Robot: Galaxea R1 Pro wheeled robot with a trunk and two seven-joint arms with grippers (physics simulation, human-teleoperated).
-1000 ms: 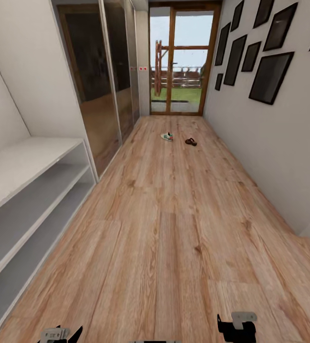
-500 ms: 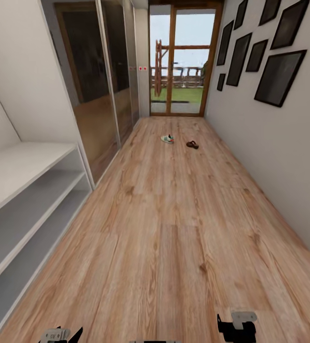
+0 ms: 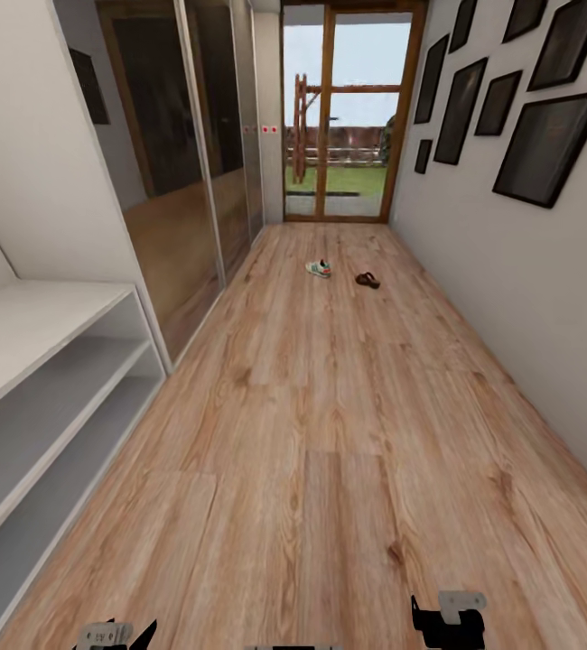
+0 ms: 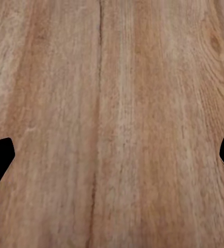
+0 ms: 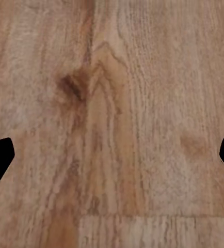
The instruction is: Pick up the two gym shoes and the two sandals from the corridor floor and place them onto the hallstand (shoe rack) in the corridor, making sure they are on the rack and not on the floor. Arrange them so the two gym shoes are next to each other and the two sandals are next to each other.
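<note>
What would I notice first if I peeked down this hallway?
Probably the bright glass door at the far end, with grass and a fence outside. Then two tiny things lying apart on the wooden floor before it: a white gym shoe and a dark sandal. Black picture frames climb the right wall.

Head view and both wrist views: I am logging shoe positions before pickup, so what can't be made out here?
- Gym shoe and sandal, head view: too small and far to tell orientation, or whether each is one shoe or a pair.
- Hallstand, head view: cut off by the left edge.
- Left end effector and right end effector, wrist views: fingertips cut by the edges, wide apart, bare corridor floor between them.
</note>
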